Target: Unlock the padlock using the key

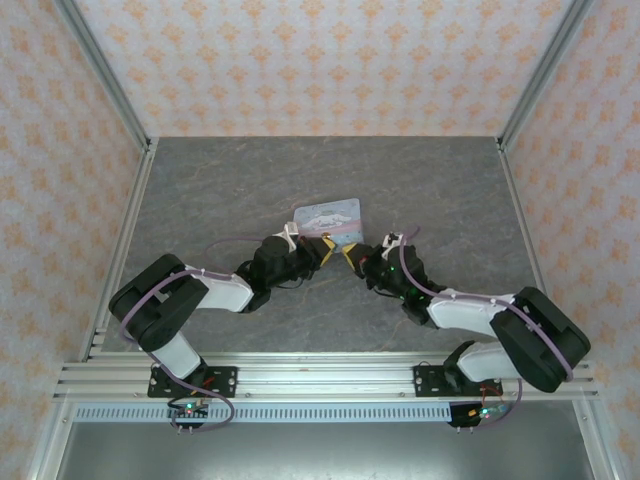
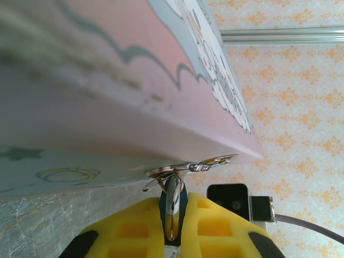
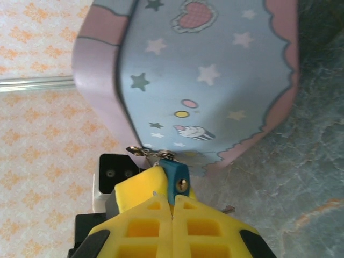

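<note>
Your left gripper (image 2: 173, 212) pinches the padlock (image 3: 176, 180) hanging from the tin (image 3: 215, 70), while your right gripper (image 3: 173, 207) meets it, fingers pressed together, their hold unclear.

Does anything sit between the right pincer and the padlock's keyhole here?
Nothing visible does. In the right wrist view the padlock sits directly at the tips of the shut right pincer, with its keyhole turned toward them. The tin is behind the padlock, not between the two.
</note>
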